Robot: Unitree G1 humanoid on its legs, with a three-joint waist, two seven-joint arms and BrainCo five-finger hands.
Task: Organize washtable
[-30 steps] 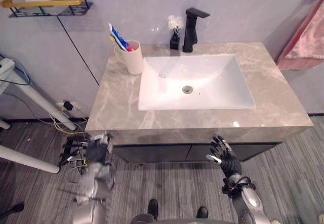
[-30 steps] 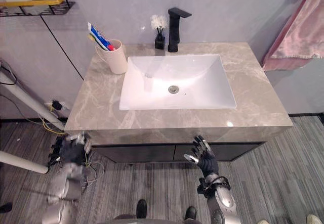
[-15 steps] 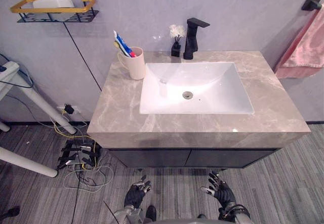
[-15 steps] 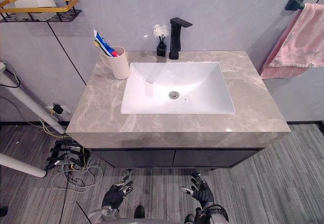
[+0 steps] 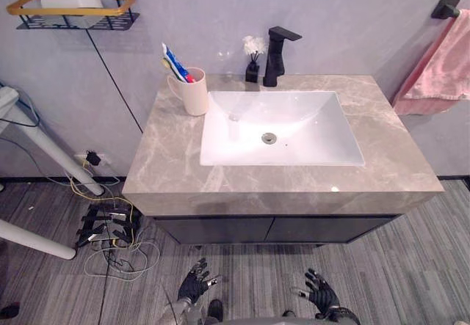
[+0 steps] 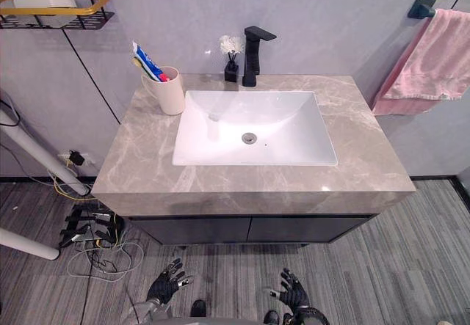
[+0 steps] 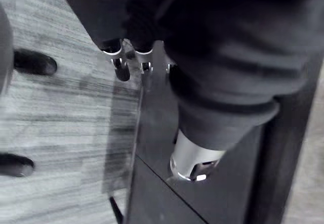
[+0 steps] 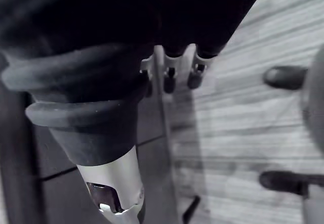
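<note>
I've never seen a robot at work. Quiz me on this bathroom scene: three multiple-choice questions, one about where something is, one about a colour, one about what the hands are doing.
1. Where does the cup with the toothpaste stand?
A) on the counter, left of the sink
B) on a wall shelf
C) on the floor

2. What colour is the hanging towel?
A) blue
B) pink
C) white

3. How are the left hand and the right hand?
A) both open, holding nothing
B) both curled round the cup
C) one pressing the tap

Answers:
1 A: the cup stands at the counter's back corner, beside the sink.
2 B: the towel is plainly pink.
3 A: both hands hang low with fingers spread, far from the counter.
</note>
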